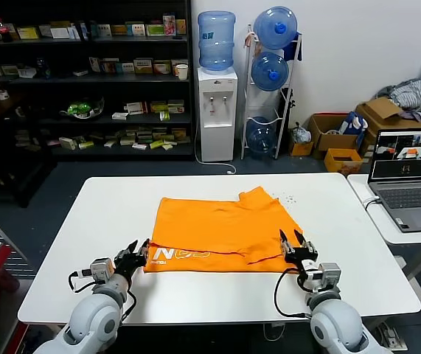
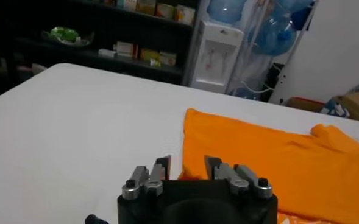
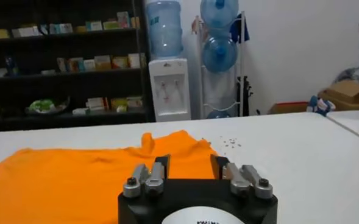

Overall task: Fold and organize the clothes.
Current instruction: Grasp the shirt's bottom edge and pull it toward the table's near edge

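The bright orange T-shirt [image 1: 223, 227] lies partly folded on the white table [image 1: 217, 291], with white lettering along its near left edge. My left gripper [image 1: 139, 251] is open at the shirt's near left corner; in the left wrist view the shirt [image 2: 270, 161] lies just beyond the gripper [image 2: 187, 165]. My right gripper [image 1: 293, 240] is open at the shirt's near right edge; in the right wrist view the shirt [image 3: 94, 176] lies beyond the gripper [image 3: 190, 164]. Neither holds anything.
A laptop [image 1: 409, 181] sits on a side table at the right. Beyond the table stand dark shelves [image 1: 85, 81], a water dispenser [image 1: 217, 110], a rack of water bottles [image 1: 269, 81] and cardboard boxes [image 1: 335, 140] on the floor.
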